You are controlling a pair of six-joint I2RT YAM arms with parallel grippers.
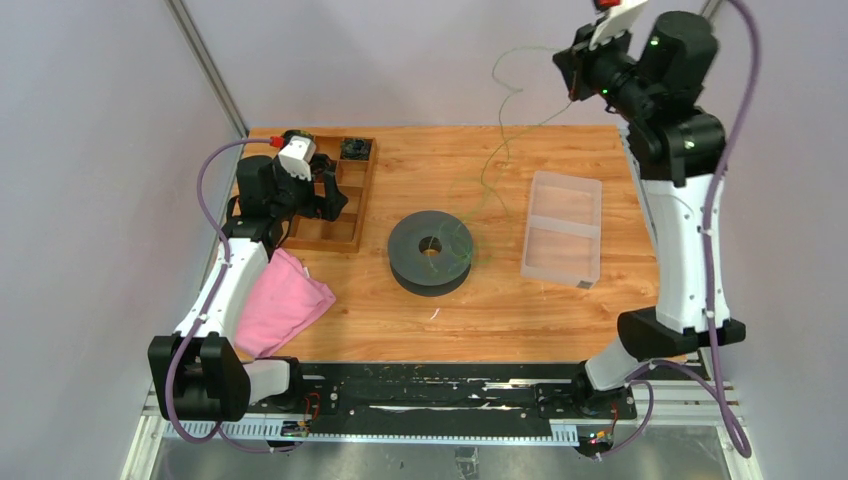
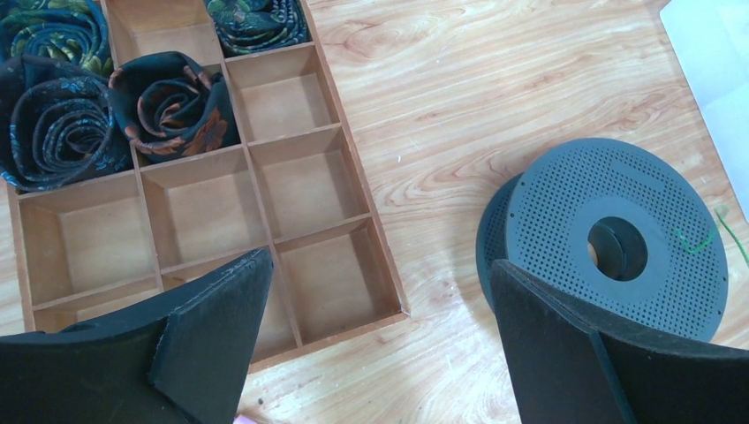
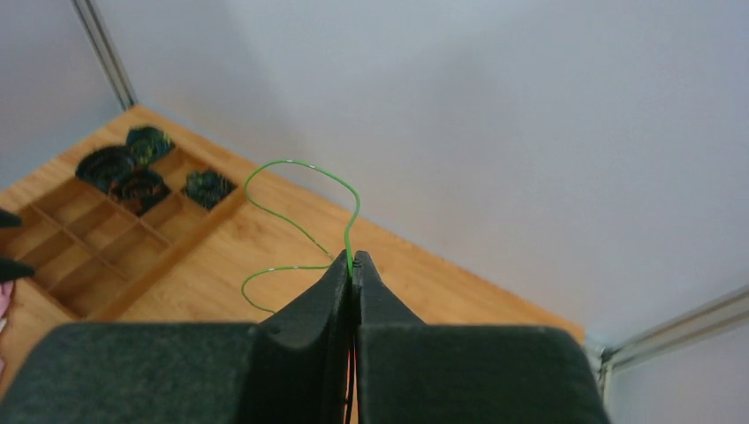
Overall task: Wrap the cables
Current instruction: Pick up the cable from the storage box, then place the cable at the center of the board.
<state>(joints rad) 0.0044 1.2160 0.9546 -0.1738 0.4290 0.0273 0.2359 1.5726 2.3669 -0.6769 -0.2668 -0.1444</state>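
The cable [image 1: 506, 125] is a thread-thin green wire. It climbs in loose curls from the dark grey spool [image 1: 431, 252] at the table's middle to my right gripper [image 1: 573, 88], which is raised high over the back right corner. In the right wrist view that gripper [image 3: 353, 261] is shut on the wire, and a loop of the cable [image 3: 300, 165] curls out past the fingertips. My left gripper [image 1: 330, 200] hovers over the wooden tray, open and holding nothing. In the left wrist view the gripper [image 2: 380, 296] stands wide, with the perforated spool [image 2: 565, 208] to its right carrying a bit of green wire [image 2: 698, 240].
A wooden compartment tray [image 1: 362, 190] at the back left holds rolled dark ties [image 2: 168, 102] in its far cells. A clear plastic box [image 1: 563, 228] lies right of the spool. A pink cloth [image 1: 285, 300] lies at the front left beside my left arm.
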